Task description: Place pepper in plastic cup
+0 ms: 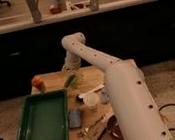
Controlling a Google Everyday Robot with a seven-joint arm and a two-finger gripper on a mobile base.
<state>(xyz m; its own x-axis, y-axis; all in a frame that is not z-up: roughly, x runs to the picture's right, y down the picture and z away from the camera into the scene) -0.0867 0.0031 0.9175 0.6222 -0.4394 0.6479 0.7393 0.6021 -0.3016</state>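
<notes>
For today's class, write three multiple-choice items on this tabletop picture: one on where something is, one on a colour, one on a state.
1. Where is the gripper?
A. Over the tray
B. At the far end of the table, by the pepper and plastic cup
C. Off the table, near the floor

2. What colour is the tray?
A. Green
B. Red
C. White

3. How does the pepper stand with respect to the plastic cup?
A. It lies in the tray
B. It rests on the white cup
C. It is at the plastic cup, slanted, below the gripper

Answers:
1 B: the arm reaches to the table's far end, ending just above the pepper.
2 A: the large tray at the left is plainly green.
3 C: the dark-green pepper sits tilted against the translucent cup; whether it is inside cannot be told.
</notes>
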